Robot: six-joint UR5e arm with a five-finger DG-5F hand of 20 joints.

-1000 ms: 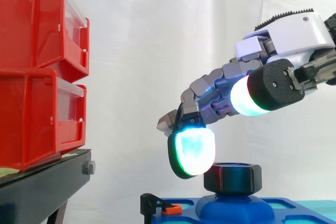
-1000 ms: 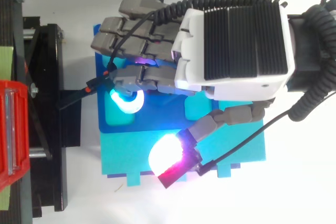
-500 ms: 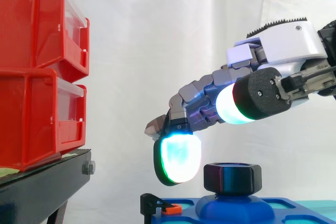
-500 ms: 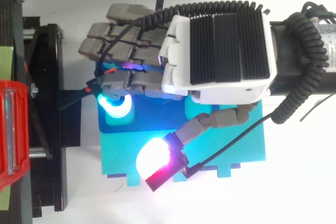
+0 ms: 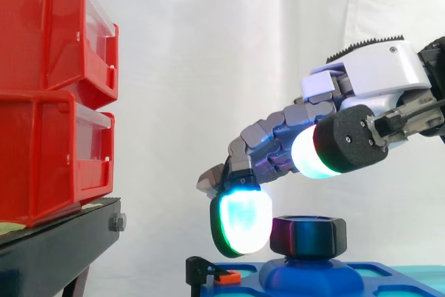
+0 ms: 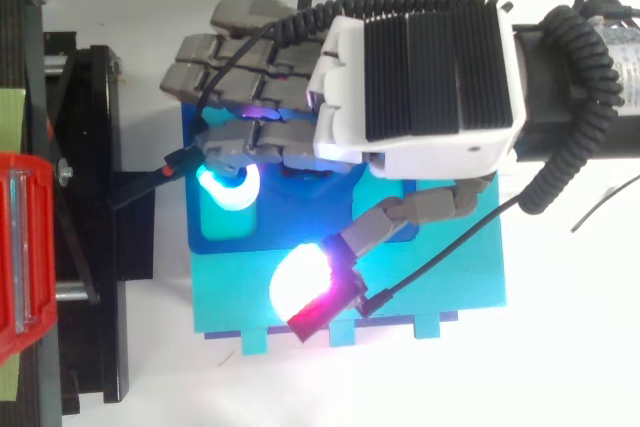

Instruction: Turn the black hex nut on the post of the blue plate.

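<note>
Against half a second ago, the robot hand (image 5: 372, 74) is seen lower and a little further right. The gap between its cyan-green fingertip pad (image 5: 240, 222) and the black hex nut (image 5: 309, 236) is closed in the side view: the pad's edge now meets the nut's left face, though contact in depth cannot be told. The thumb pad (image 5: 313, 156) is held above the nut, apart from it. The fingers are bent forward but loose, and nothing is gripped.

The nut is seated on the post (image 5: 309, 273) of the blue plate (image 6: 197, 237), which lies on a turquoise board on the white tabletop (image 6: 570, 367). In the top view the nut is covered by the robot hand.

Two red bins, an upper (image 5: 49, 33) and a lower (image 5: 49, 161), are stacked on the black stand (image 5: 55, 252) at the left. Their contents cannot be made out.
</note>
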